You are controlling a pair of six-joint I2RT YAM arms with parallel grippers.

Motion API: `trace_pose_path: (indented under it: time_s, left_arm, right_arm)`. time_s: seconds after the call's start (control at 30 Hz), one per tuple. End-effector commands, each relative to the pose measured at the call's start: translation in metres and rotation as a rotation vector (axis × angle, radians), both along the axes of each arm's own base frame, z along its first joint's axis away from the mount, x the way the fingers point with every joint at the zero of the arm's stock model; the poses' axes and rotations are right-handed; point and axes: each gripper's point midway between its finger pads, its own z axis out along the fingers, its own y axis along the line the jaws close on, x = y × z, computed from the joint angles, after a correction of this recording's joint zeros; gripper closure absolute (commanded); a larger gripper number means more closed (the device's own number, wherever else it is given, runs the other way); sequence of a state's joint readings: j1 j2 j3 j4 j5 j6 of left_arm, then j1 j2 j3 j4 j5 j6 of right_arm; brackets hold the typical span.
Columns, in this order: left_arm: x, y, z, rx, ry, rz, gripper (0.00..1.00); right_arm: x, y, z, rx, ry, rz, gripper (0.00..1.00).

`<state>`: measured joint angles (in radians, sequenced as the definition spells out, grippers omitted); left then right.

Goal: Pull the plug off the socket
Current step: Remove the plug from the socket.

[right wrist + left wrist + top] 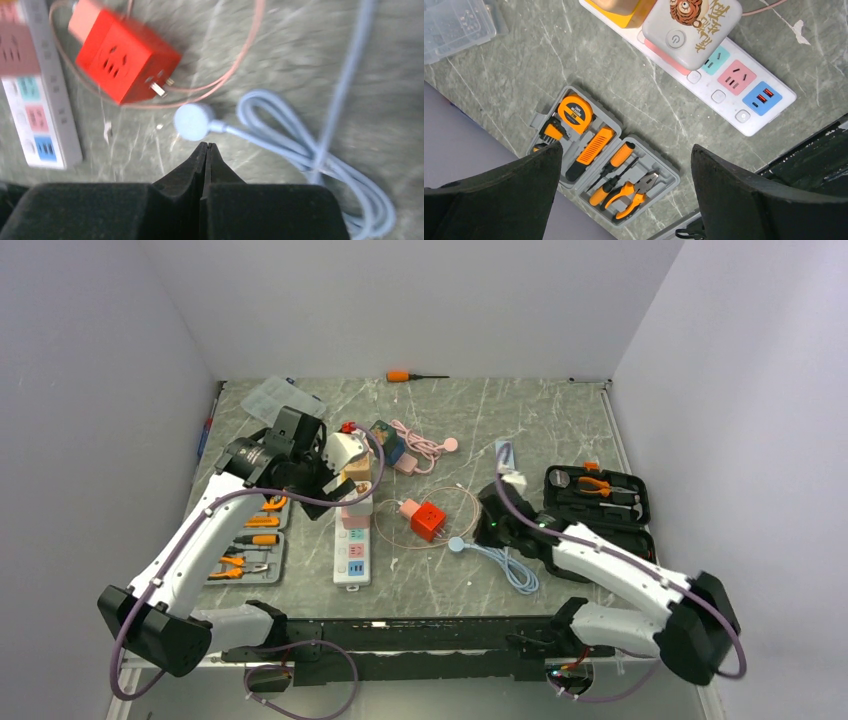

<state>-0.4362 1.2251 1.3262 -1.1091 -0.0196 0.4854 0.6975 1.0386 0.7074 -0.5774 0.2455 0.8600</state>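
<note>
The socket, a long white power strip (pixel 352 555) with pastel outlet panels, lies left of the table's middle. It also shows in the left wrist view (pixel 724 90) and the right wrist view (pixel 42 125). A white plug with a bear print (pixel 347 452) (pixel 691 27) sits on the strip's far part, next to a tan block (pixel 357 490) (pixel 616 6). My left gripper (pixel 330 475) (pixel 626 150) is open and empty, raised just left of the plug. My right gripper (pixel 490 525) (pixel 205 146) is shut and empty, low over the table right of the strip.
A grey tray of orange tools (pixel 248 545) (pixel 604 155) lies left of the strip. A red cube adapter (pixel 428 521) (pixel 125 60) and a blue cable with a round puck (pixel 505 565) (pixel 192 121) lie near my right gripper. A black tool case (pixel 597 498) is at the right and a clear box (pixel 268 398) at the back left.
</note>
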Motion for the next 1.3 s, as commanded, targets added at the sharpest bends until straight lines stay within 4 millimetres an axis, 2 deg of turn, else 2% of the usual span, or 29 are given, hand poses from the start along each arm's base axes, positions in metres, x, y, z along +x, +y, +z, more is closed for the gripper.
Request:
trace_pose_path:
  time_s: [0.0,0.07,0.13,0.3,0.43,0.6,0.63,0.73,0.87,0.97,1.0,1.07,1.17,1.27]
  left_arm:
    - [0.003,-0.006,0.002,-0.040,-0.030,-0.007,0.01]
    - [0.004,-0.007,0.001,-0.041,-0.028,-0.004,0.01]
    - [0.005,-0.007,-0.001,-0.042,-0.025,0.001,0.01]
    - [0.008,-0.008,0.000,-0.032,-0.031,-0.017,0.01]
    - [0.009,-0.009,0.008,-0.032,-0.041,-0.036,0.01]
    - [0.005,-0.006,0.009,-0.018,-0.041,-0.052,0.01]
    - [0.004,-0.005,0.008,-0.012,-0.037,-0.058,0.01]
    - [0.002,-0.002,0.004,0.009,-0.034,-0.077,0.01]
    - [0.003,-0.003,0.005,0.018,-0.027,-0.091,0.01]
    - [0.004,-0.006,0.007,0.006,-0.017,-0.096,0.01]
    - [0.004,-0.007,0.010,0.000,-0.018,-0.097,0.01]
    - [0.005,-0.008,0.013,-0.007,-0.024,-0.096,0.01]
    - [0.004,-0.009,0.020,-0.023,-0.040,-0.088,0.01]
    - [0.001,-0.009,0.025,-0.042,-0.063,-0.093,0.01]
  right_arm:
    - [-0.012,0.067,-0.002,0.030,-0.048,0.348,1.00]
    - [-0.021,0.078,-0.017,0.005,-0.034,0.416,1.00]
    - [-0.025,0.080,-0.035,-0.024,0.004,0.429,1.00]
    - [-0.023,0.059,-0.074,-0.098,0.078,0.329,1.00]
    - [-0.014,0.020,-0.089,-0.084,0.132,0.163,1.00]
    - [-0.013,-0.066,-0.101,-0.121,0.215,-0.173,1.00]
    - [-0.017,-0.074,-0.102,-0.103,0.216,-0.222,1.00]
    - [-0.016,-0.086,-0.085,-0.040,0.154,-0.346,1.00]
    - [-0.004,-0.077,-0.050,0.001,0.079,-0.283,1.00]
    - [0.004,-0.066,-0.027,-0.058,0.045,-0.192,1.00]
    - [0.009,-0.060,-0.016,-0.078,0.015,-0.163,0.97]
    - [0.022,-0.037,0.006,-0.071,-0.056,-0.063,0.81]
    - [0.037,0.016,0.032,-0.023,-0.175,0.155,0.60]
    - [0.046,0.062,0.043,0.024,-0.250,0.361,0.45]
